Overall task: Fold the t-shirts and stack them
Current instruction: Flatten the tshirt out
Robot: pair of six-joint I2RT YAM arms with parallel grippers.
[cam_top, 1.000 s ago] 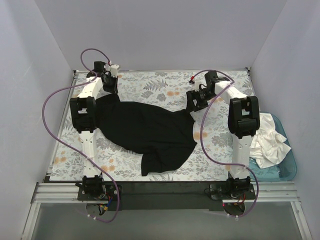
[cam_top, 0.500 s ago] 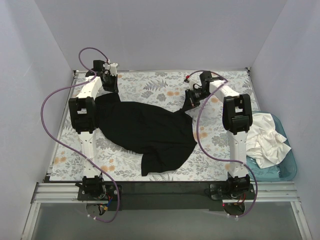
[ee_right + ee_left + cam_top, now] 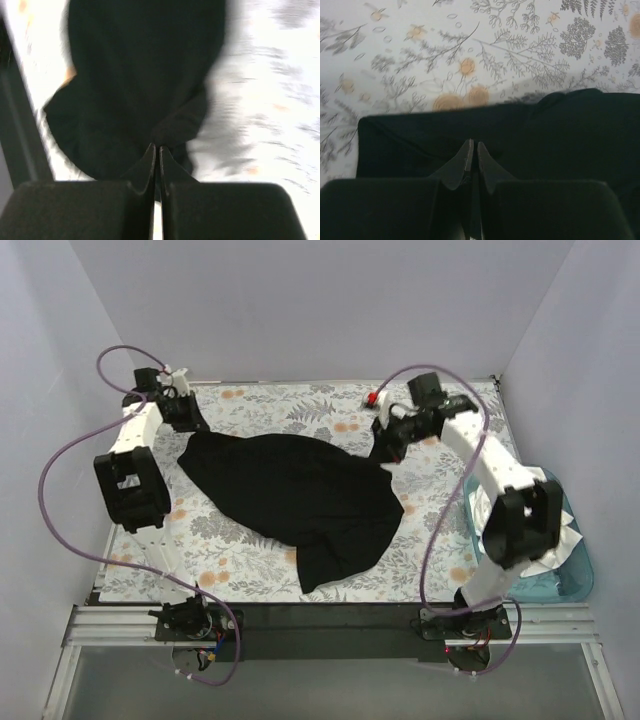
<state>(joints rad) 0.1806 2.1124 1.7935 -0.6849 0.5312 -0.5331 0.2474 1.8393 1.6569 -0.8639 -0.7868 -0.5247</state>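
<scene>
Left claw [image 3: 472, 146], ten o'clock of the surface: jaws pressed nearly together on one edge of the black t-shirt [image 3: 290, 490]; right claw [image 3: 386, 448], two o'clock: jaws likewise pinched on the opposite edge, the cloth drawn out between the two across the floral sheet [image 3: 300, 412], its loose end trailing toward six o'clock. Progress, by judgement: early, since this shirt is spread but not folded, the white t-shirts [image 3: 568, 532] lie heaped in the teal tub [image 3: 585, 580] at four o'clock, and no stack is begun.
</scene>
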